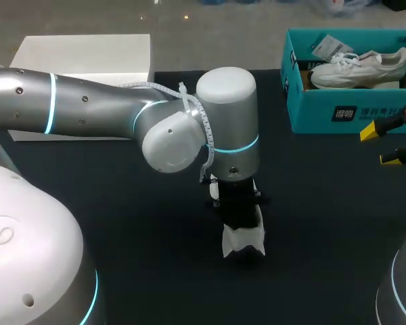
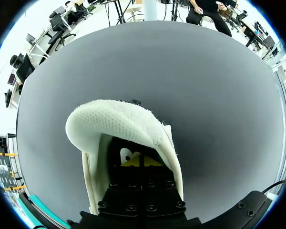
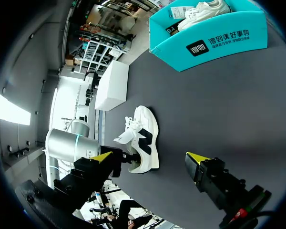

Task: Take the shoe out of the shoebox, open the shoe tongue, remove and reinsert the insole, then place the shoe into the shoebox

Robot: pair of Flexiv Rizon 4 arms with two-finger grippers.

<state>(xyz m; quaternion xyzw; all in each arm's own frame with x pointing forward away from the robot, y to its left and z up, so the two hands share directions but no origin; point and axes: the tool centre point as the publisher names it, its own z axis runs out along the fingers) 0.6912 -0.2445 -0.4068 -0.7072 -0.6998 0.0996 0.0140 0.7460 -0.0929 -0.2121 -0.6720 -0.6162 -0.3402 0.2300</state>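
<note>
A white shoe (image 1: 244, 242) with a black side mark lies on the dark table (image 1: 122, 223) at mid-table; the right wrist view shows the shoe (image 3: 145, 136) from its side. My left gripper (image 1: 239, 223) points straight down into it. In the left wrist view the left gripper (image 2: 135, 161) is shut inside the shoe, pinching under a curled white mesh flap (image 2: 114, 119); whether that flap is tongue or insole I cannot tell. My right gripper (image 1: 380, 143) hangs open and empty near the teal shoebox (image 1: 325, 112), well right of the shoe. Its fingers (image 3: 102, 156) stand wide apart.
A second white shoe (image 1: 358, 68) lies in the shoebox at the back right. A white box (image 1: 81, 57) sits at the back left, partly behind my left arm (image 1: 88, 105). The table's dark surface runs open around the shoe.
</note>
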